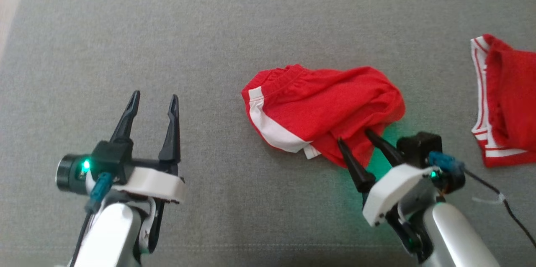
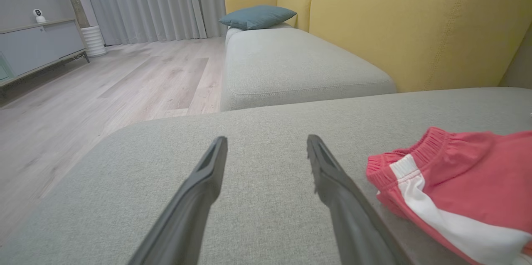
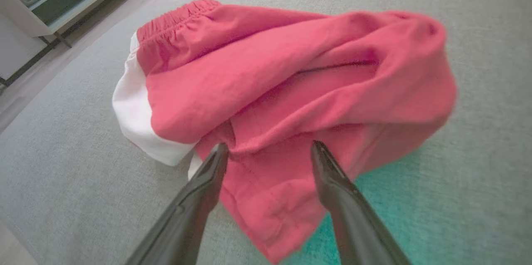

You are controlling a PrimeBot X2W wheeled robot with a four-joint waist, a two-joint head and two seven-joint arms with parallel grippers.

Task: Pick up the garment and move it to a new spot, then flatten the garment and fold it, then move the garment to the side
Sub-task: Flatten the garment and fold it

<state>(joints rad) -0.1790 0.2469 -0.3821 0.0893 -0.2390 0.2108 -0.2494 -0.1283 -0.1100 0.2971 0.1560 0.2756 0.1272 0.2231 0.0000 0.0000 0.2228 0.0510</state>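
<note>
The garment (image 1: pixel 322 108) is a pair of red shorts with a white side stripe, lying crumpled on the grey cushion (image 1: pixel 209 28). My right gripper (image 1: pixel 354 135) stands open with its fingertips over the garment's near hem. In the right wrist view the garment (image 3: pixel 282 82) lies bunched and the right gripper (image 3: pixel 270 148) has red cloth showing between its spread fingers. My left gripper (image 1: pixel 155 99) is open over bare cushion, well to the left of the garment. The left wrist view shows the left gripper (image 2: pixel 266 142) empty, with the garment's waistband (image 2: pixel 449 173) at the right.
A second red garment with white stripes (image 1: pixel 506 99) lies at the cushion's right edge. A yellow sofa back (image 2: pixel 415 20) rises behind the cushions, with a teal pillow (image 2: pixel 257 15) on a further grey seat. Wooden floor (image 2: pixel 104 82) and a low cabinet (image 2: pixel 37 49) lie to the left.
</note>
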